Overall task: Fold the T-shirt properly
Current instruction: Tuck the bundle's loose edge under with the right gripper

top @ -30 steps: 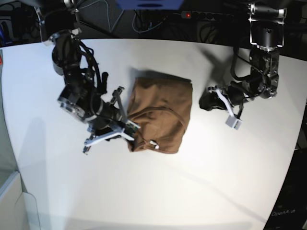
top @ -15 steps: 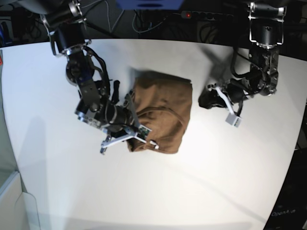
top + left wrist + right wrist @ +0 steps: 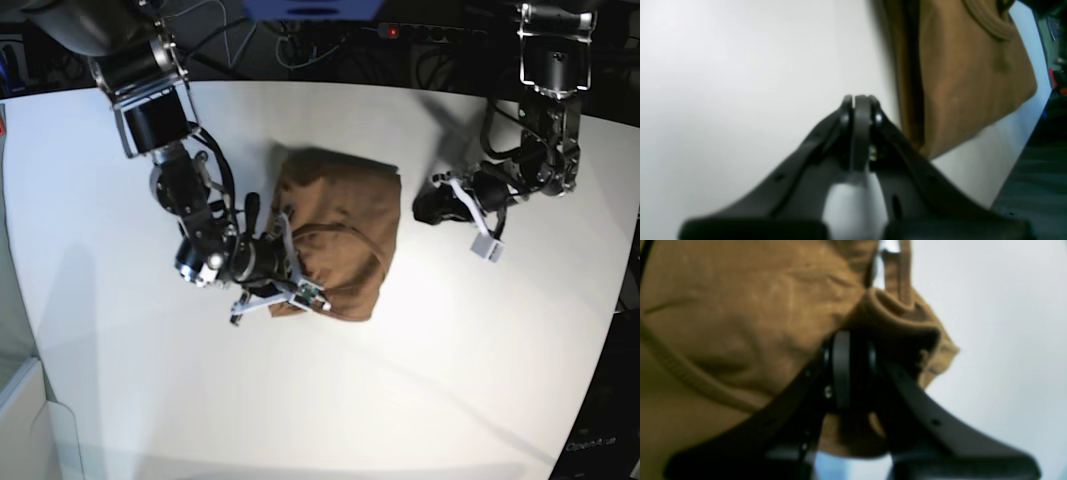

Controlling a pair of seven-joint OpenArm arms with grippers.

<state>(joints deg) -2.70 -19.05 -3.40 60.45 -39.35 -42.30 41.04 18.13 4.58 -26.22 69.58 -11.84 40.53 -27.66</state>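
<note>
Tan-brown cloth: T-shirt [image 3: 340, 235], already a compact folded bundle at table centre; collar band visible as a curved ridge across the top layer; near-left corner bunched, not flat.
Surface: white table [image 3: 420, 390], bare around the bundle.
Right gripper [image 3: 285, 292]: at 7 o'clock of the bundle, on its near-left corner; in the right wrist view fingers nipped onto a rolled lip of T-shirt [image 3: 740, 306] cloth, fabric wrapped over the tips.
Right gripper [image 3: 853, 350] state: pinching the hem roll, jaws narrow with cloth between.
Left gripper [image 3: 480, 235]: at 3 o'clock of the bundle, apart from it, resting low over bare table.
Left gripper [image 3: 860, 106] state: pressed together, nothing between the tips; T-shirt [image 3: 960, 66] edge just beyond it in the left wrist view, not touched.
Change, past second: right arm swung in from 8 o'clock, and down with the held corner; jaws already closed on fabric then. Left arm practically unmoved. Bundle outline much the same, corner slightly lifted.
Meaning for task: likely a grasp made earlier for a tidy-up or a final fold of the loose corner; main folds appear done.
Next move calls for: lift and carry toward 1 o'clock without dragging the whole stack.
Risk: single-arm pull may shift or unroll lower layers; left arm not holding anything down.
</note>
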